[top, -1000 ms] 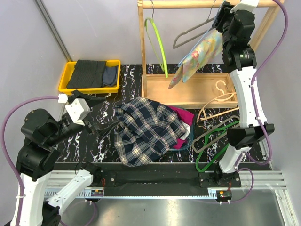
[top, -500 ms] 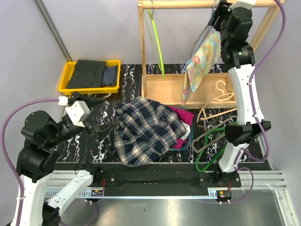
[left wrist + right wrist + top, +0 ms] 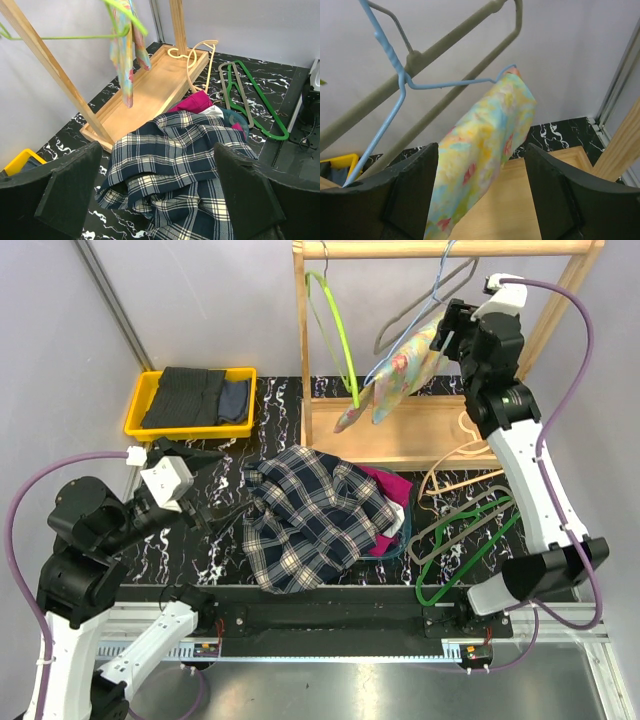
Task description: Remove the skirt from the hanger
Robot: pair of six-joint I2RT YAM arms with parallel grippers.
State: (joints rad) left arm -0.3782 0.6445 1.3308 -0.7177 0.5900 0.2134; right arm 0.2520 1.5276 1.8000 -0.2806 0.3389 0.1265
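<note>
Soft floral skirt (image 3: 395, 380) drapes from thin blue wire hanger (image 3: 390, 55).

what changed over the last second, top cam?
Right claw dropped from the wooden rail, elbow swinging out right. The pastel floral skirt, on its blue wire hanger, swung out leftward; whether it was gripped before, cannot tell. Left claw, plaid garment pile and yellow tray unchanged.
</note>
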